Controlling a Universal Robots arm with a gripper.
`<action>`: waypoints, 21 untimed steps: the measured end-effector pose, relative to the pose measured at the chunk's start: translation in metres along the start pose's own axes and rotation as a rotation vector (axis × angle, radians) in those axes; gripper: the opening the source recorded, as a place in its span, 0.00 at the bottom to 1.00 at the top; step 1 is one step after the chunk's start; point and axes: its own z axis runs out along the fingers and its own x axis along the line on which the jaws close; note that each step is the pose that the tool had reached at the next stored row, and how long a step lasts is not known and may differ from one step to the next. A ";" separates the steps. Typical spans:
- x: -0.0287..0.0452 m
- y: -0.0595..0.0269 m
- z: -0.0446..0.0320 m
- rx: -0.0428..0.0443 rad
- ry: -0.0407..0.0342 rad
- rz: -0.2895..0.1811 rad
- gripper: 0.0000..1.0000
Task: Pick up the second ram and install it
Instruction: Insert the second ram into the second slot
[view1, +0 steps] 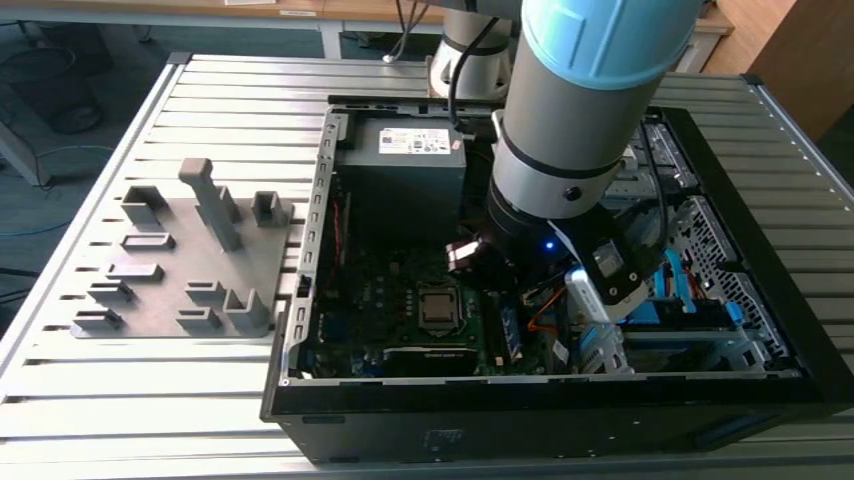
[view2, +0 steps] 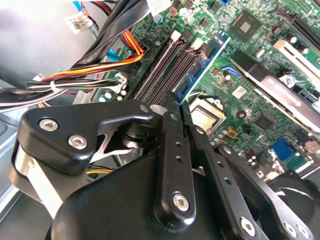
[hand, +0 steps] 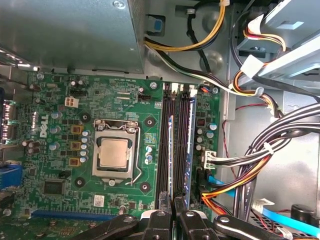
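Observation:
The second ram (hand: 172, 155) is a thin blue strip seen edge-on, standing along the motherboard's memory slots (hand: 165, 145). One end of it runs in between my fingertips. My gripper (hand: 173, 206) is shut on it, with only a card-thin gap between the black fingers (view2: 172, 150). In the second wrist view my gripper (view2: 178, 101) hangs just above the slots (view2: 160, 67). I cannot tell whether the strip is fully seated. A look-alike ram (hand: 192, 150) with blue labels (view2: 205, 62) sits in the neighbouring slot. My arm (view1: 561, 190) reaches down into the open computer case (view1: 534, 405).
The grey fixture (view1: 174, 265) with upright ribs lies on the slatted table at the exterior view's left. Inside the case are the power supply (view1: 400, 165), the processor socket (hand: 114, 152) and bundled cables (hand: 260, 150) close beside the slots. Drive bays (view1: 707, 260) stand on the exterior view's right.

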 end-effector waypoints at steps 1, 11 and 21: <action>0.0000 0.0000 0.0003 0.0000 0.0000 0.000 0.14; 0.0001 -0.0001 0.0034 0.0000 0.0000 0.000 0.14; 0.0001 0.0068 0.0100 0.0000 0.0000 0.000 0.14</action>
